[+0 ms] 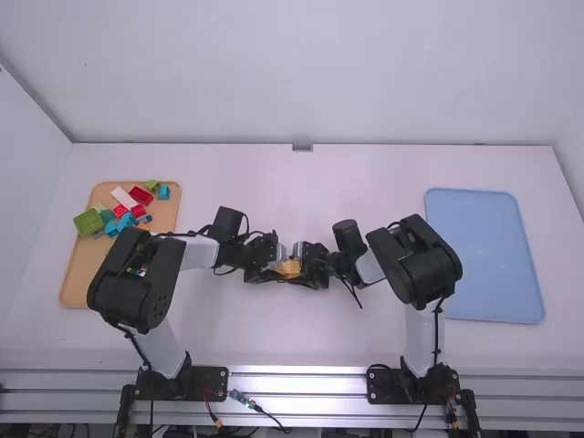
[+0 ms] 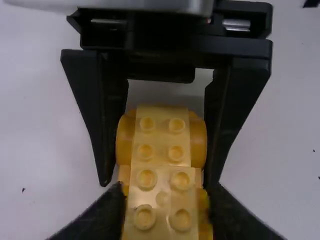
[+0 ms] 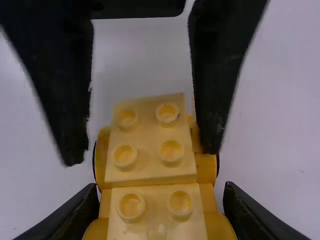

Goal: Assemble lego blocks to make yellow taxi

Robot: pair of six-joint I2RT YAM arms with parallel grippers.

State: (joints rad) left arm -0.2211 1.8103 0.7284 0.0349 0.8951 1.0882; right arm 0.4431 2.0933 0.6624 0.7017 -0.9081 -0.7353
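On the left, a tan tray (image 1: 77, 283) holds glossy plastic blocks (image 1: 140, 195). Mid-counter (image 1: 274, 338), the left fingers (image 2: 105, 214) open around the studded, round-flanked yellow taxi (image 2: 161, 145); the right fingers (image 3: 77, 215) clasp its other end. They seem to be joining pieces; next, probably, press everything flush.

Left arm (image 1: 137, 278) faces right arm (image 1: 417, 262), right jaws clamped.

The yellow build (image 2: 162, 200) is between the arms, pale studded pieces running along it. Coloured blocks (image 1: 88, 221) lie clustered on a tray (image 1: 77, 269).
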